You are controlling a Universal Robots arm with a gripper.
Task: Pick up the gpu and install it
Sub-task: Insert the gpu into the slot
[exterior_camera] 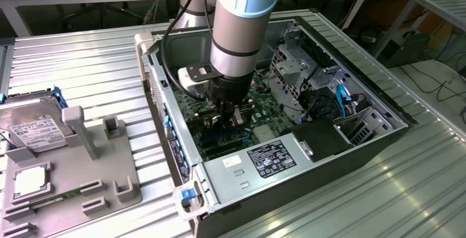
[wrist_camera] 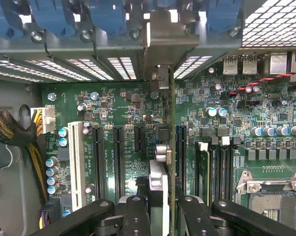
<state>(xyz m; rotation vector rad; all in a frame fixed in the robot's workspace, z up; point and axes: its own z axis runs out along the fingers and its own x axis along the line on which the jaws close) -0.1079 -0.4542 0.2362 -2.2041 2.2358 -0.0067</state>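
The hand, two black jointed fingers, is clamped on the gpu, a thin green circuit-board card seen edge-on with a silver metal end bracket at its far end. In the wrist view the card stands upright over the green motherboard, lined up along the black expansion slots, with its bracket at the rear slot openings of the case.

In the exterior view the hand sits inside the open black-and-grey steel computer case, at about 9 o'clock from the drive cage. I judge the card light and stiff but fragile. It is best held by its flat faces, away from the edge contacts. A silver hard drive lies in the grey parts holder on the ribbed metal bench.
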